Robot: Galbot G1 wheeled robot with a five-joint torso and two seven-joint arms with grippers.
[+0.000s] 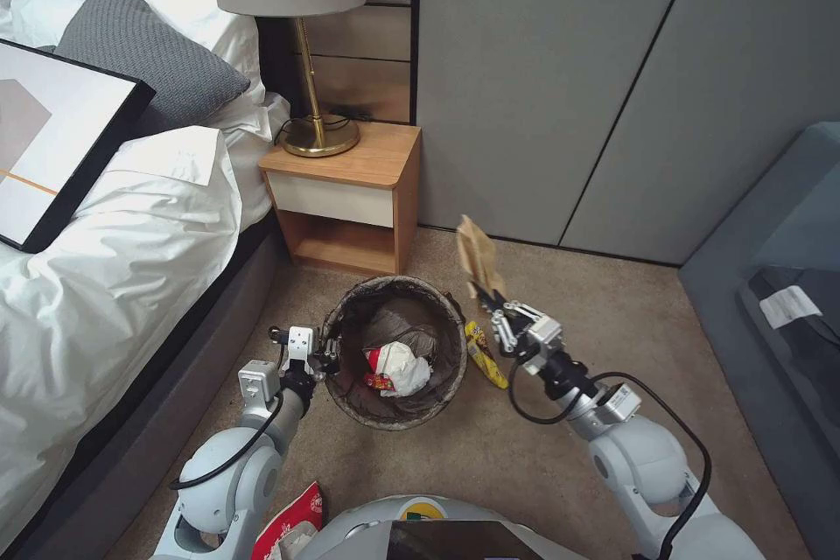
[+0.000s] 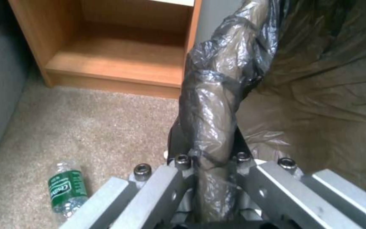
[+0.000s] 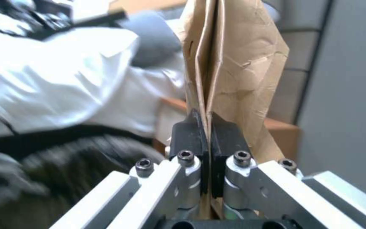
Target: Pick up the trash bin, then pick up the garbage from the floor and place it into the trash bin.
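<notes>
The right gripper (image 1: 487,296) pinches the brown paper bag (image 1: 477,255) upright, its long axis vertical. The trash bin (image 1: 395,352), clamped at its rim by the left gripper (image 1: 325,360), lies at roughly eight o'clock from the bag.

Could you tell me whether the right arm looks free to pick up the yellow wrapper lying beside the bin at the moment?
Probably not: the right gripper is shut on the brown paper bag, though the yellow wrapper lies uncovered just below it.

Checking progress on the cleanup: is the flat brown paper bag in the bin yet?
Not yet. The flat brown paper bag stands pinched in the right gripper, raised beside the bag-lined round bin.
</notes>
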